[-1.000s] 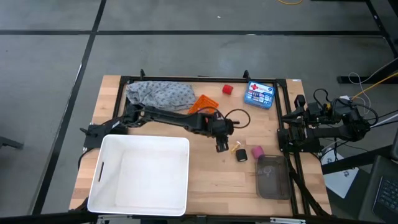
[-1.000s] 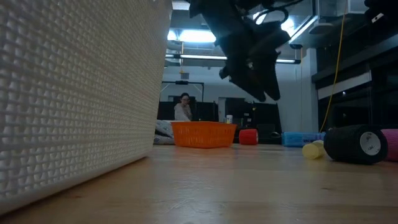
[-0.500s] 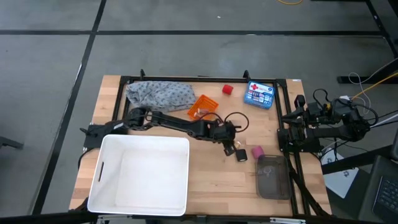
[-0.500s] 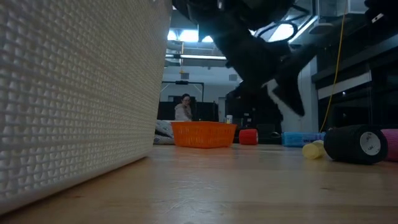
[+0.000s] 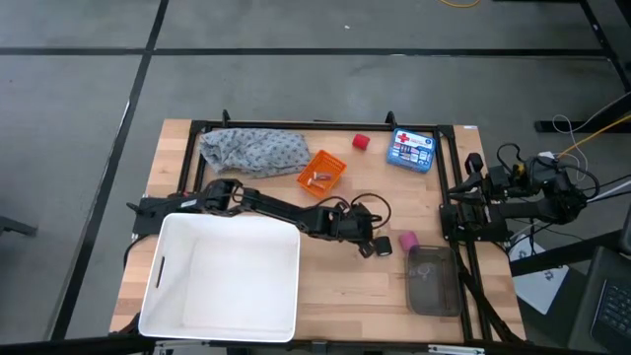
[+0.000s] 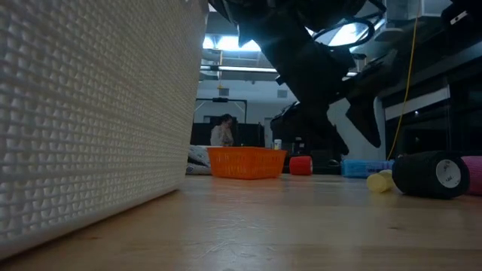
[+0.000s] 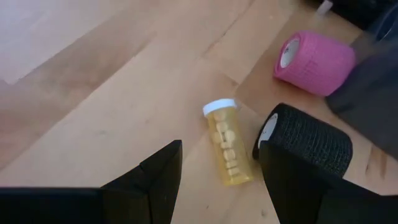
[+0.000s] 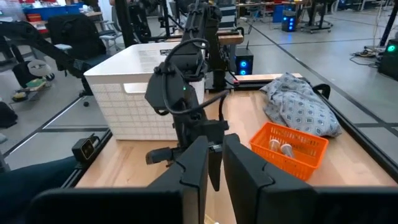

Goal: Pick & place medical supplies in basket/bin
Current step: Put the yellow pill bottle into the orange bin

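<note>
My left gripper (image 5: 370, 247) is open and hangs a little above the table; it also shows in the low view (image 6: 354, 128). In the left wrist view its fingers (image 7: 149, 180) stand apart over a yellow pill bottle (image 7: 227, 150) lying on its side. A black roll (image 7: 305, 140) lies beside the bottle and a pink roll (image 7: 314, 55) beyond it. The orange basket (image 5: 322, 173) holds small capped bottles. The grey patterned cloth (image 5: 254, 150) and a red roll (image 5: 361, 142) lie at the far edge. My right gripper (image 8: 214, 171) is slightly open and waits at the table's right edge.
A large white tub (image 5: 222, 276) fills the near left. A blue first-aid box (image 5: 412, 150) lies at the far right and a dark see-through pouch (image 5: 431, 279) at the near right. A person (image 6: 222, 129) is in the room behind.
My left gripper has gone toward the table's near-right and down, from beside the orange basket to over the pill bottle and black roll. The arm has swung off the basket, which now shows whole. The rolls and bottle have stayed put.
</note>
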Available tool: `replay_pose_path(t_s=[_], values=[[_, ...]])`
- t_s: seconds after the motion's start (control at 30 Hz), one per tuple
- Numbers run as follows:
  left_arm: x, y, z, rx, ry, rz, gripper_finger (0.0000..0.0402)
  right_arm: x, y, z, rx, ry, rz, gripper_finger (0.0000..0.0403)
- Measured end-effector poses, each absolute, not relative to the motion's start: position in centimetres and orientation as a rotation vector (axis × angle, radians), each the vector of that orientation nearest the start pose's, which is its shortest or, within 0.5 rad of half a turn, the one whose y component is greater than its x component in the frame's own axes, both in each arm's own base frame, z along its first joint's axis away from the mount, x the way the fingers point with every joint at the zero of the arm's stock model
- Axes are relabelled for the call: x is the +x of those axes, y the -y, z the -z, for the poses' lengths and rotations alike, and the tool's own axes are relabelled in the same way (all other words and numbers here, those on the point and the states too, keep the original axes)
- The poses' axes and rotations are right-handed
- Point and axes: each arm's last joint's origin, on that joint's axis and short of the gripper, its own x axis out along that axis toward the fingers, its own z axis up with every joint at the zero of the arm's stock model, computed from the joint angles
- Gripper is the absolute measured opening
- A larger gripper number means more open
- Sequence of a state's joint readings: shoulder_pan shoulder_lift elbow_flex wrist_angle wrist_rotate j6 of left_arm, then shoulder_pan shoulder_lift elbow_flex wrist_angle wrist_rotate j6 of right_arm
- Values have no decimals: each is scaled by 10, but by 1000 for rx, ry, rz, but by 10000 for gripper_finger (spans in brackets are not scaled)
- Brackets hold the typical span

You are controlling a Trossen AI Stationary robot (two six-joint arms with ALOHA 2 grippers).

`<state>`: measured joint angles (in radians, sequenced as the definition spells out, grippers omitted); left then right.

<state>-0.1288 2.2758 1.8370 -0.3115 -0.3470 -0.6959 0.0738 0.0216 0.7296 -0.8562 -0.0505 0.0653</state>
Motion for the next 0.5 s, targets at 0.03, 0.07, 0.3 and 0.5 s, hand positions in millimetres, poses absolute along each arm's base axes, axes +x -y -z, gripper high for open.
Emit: replay_pose_path(t_s=[0.03, 0.07, 0.3, 0.5], values=[[505, 57, -190, -483, -620, -450, 212, -1, -1, -300, 62, -152, -119, 52], [505, 58, -190, -482, -619, -451, 212, -1, -1, -300, 62, -152, -119, 52], [506, 63, -180, -478, -638, -452, 212, -1, -1, -300, 61, -152, -122, 52], [510, 64, -162, -484, -655, -448, 212, -1, -1, -300, 62, -152, -121, 52]])
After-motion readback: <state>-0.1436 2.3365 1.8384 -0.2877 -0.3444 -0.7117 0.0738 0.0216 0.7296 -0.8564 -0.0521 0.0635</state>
